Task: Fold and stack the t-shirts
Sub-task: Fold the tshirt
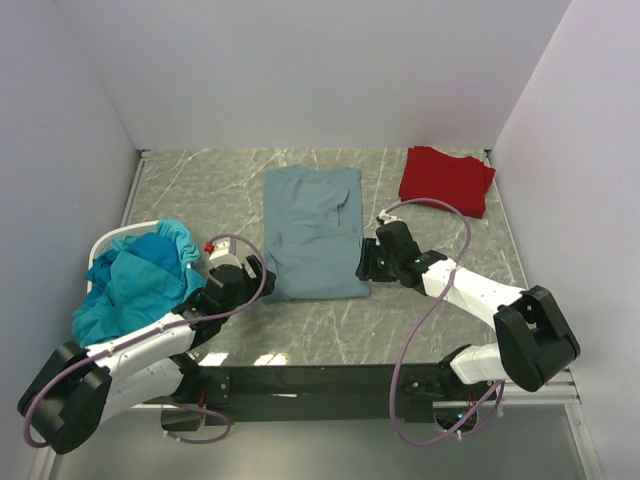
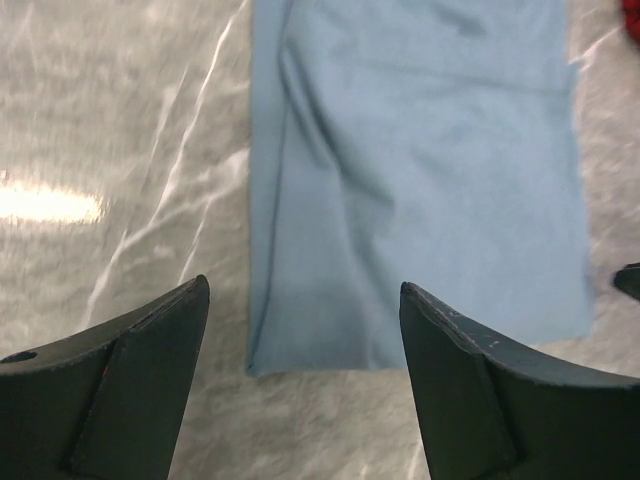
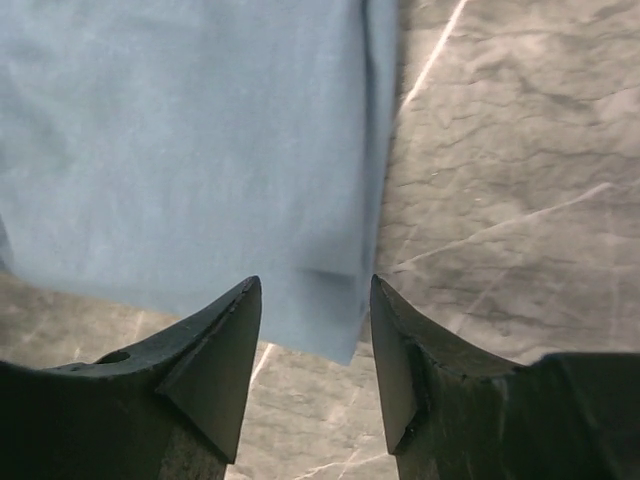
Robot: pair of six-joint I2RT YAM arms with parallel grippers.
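Note:
A slate-blue t-shirt (image 1: 312, 232) lies flat on the marble table as a long folded strip, near hem toward me. My left gripper (image 1: 258, 277) stands open just off its near left corner (image 2: 262, 362), with nothing between the fingers. My right gripper (image 1: 366, 262) is open at the near right corner (image 3: 345, 345), the cloth edge lying between its fingertips without being pinched. A folded red t-shirt (image 1: 446, 179) rests at the back right. Teal t-shirts (image 1: 135, 282) are heaped in the white basket (image 1: 112, 239) on the left.
White walls close in the table at the back and both sides. Grey marble tabletop (image 1: 430, 330) shows around the blue shirt. Cables loop off both arms, and a black rail (image 1: 300, 385) runs along the near edge.

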